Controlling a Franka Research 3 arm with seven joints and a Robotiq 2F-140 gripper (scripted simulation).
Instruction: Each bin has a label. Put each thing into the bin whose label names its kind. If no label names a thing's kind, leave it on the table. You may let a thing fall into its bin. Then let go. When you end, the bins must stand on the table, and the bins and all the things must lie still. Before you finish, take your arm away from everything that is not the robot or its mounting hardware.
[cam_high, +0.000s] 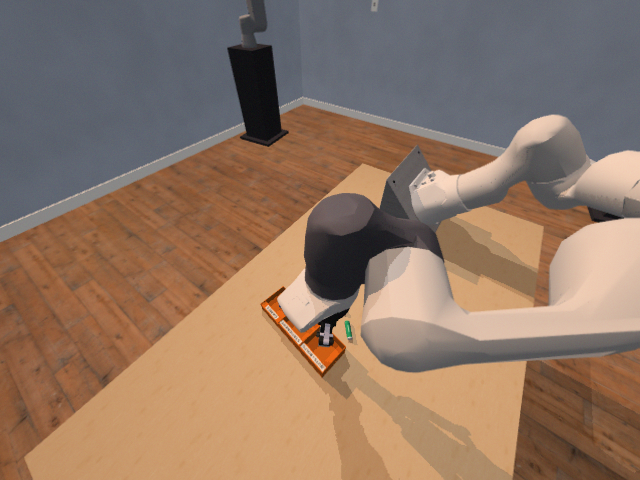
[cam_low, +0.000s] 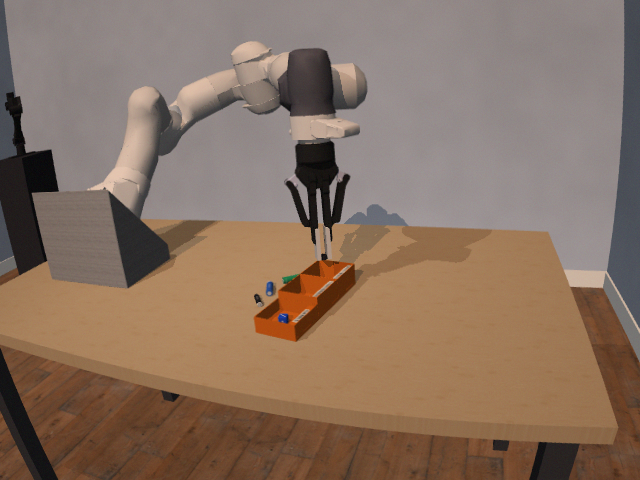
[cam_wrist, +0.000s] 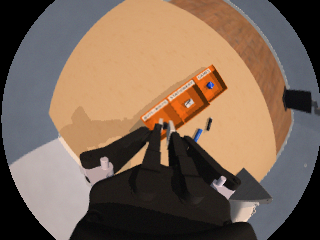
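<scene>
Three orange bins stand joined in a row (cam_high: 330, 361) (cam_low: 289, 330) (cam_wrist: 180, 103), each with a white label too small to read. My gripper (cam_high: 325, 338) (cam_low: 323, 254) (cam_wrist: 164, 125) hangs upright over the far end bin, fingers close together on a small dark thing at the tips; its kind is too small to tell. A blue cube (cam_low: 282, 318) (cam_wrist: 210, 84) lies in the near end bin. A green stick (cam_high: 349, 329) (cam_low: 289, 278), a blue cylinder (cam_low: 269, 288) (cam_wrist: 198, 135) and a small black cylinder (cam_low: 257, 299) (cam_wrist: 208, 123) lie on the table beside the bins.
A grey wedge block (cam_high: 400, 191) (cam_low: 87, 237) stands on the table by the arm's base. A black pedestal (cam_high: 255, 93) (cam_low: 20, 206) stands on the floor beyond the table. My arm hides most of the bins in the top view.
</scene>
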